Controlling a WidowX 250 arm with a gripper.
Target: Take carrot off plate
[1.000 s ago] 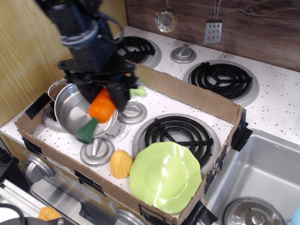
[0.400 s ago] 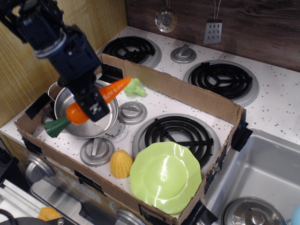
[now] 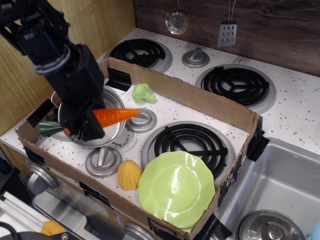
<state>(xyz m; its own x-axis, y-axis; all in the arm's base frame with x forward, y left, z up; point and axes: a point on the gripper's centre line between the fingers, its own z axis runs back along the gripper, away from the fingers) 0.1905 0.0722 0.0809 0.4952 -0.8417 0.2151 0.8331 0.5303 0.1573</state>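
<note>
So the gripper is closed around the carrot, gripping it somewhere near its middle, though the black body of the arm hides the actual fingers so I can't see the exact contact. The carrot hangs roughly level above the steel pot near the worktop's left edge, orange tip pointing right, dark green stem end poking out on the left side of the gripper. The plate sits well apart from it, down by the front edge of the worktop toward the right, with nothing on it. A yellow corn cob lies just beside the plate's left rim. The light green broccoli sits near the back wall of the cardboard box that fences this whole area in.
</note>
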